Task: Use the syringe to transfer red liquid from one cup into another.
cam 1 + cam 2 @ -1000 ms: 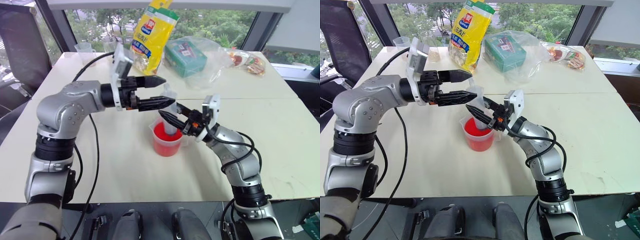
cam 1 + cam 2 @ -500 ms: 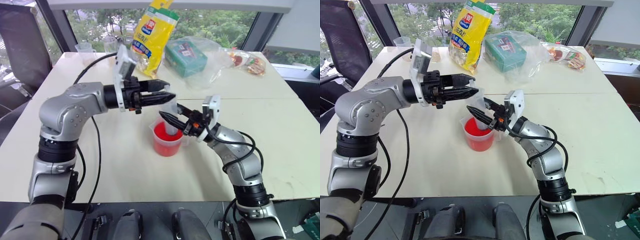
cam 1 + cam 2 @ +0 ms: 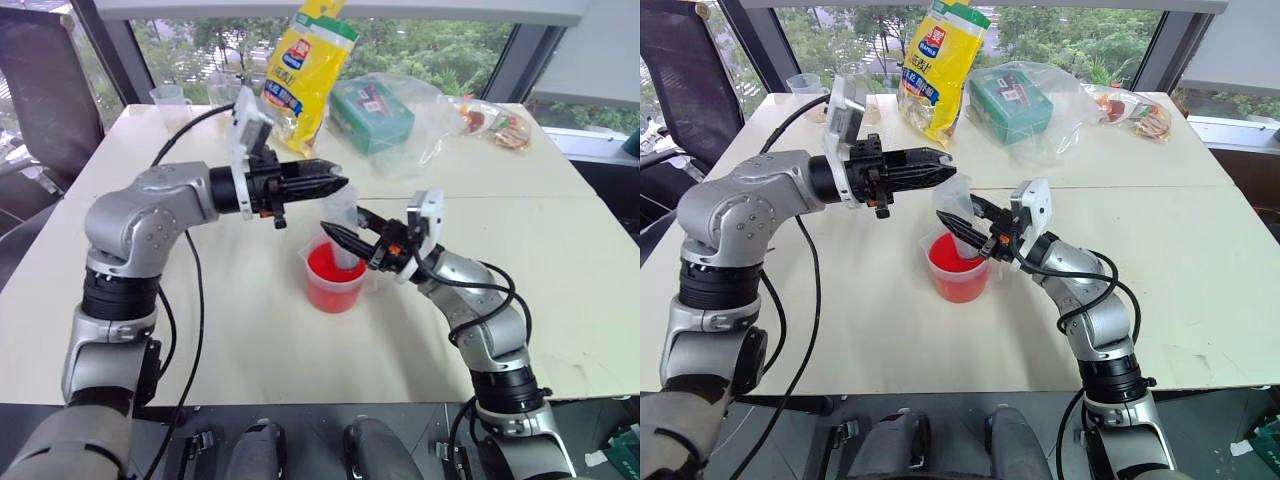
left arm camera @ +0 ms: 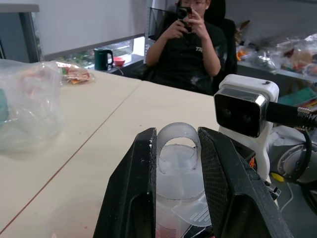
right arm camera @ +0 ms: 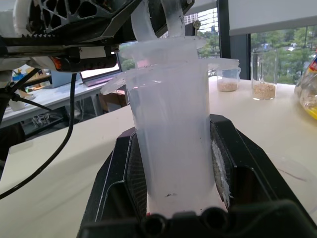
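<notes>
Drawing is the step in hand. Left gripper (image 3: pixel 338 186) reaches level across the table and is clenched on the looped plunger top (image 4: pixel 177 144) of the syringe (image 3: pixel 962 222), its fingers (image 4: pixel 130 198) pressing either side of the loop. Below it, the syringe stands tilted with its lower end down in the handled beaker (image 3: pixel 334 280) of red liquid (image 3: pixel 326 266), near the middle of the white table (image 3: pixel 250 340), just short of its centre seam. Right gripper (image 3: pixel 343 240) grasps the clear barrel (image 5: pixel 171 129) just above the beaker rim. Next, I judge, the plunger must be pulled straight along the barrel while the right hand holds steady, tip kept submerged. Which cup will receive the liquid I cannot tell.
</notes>
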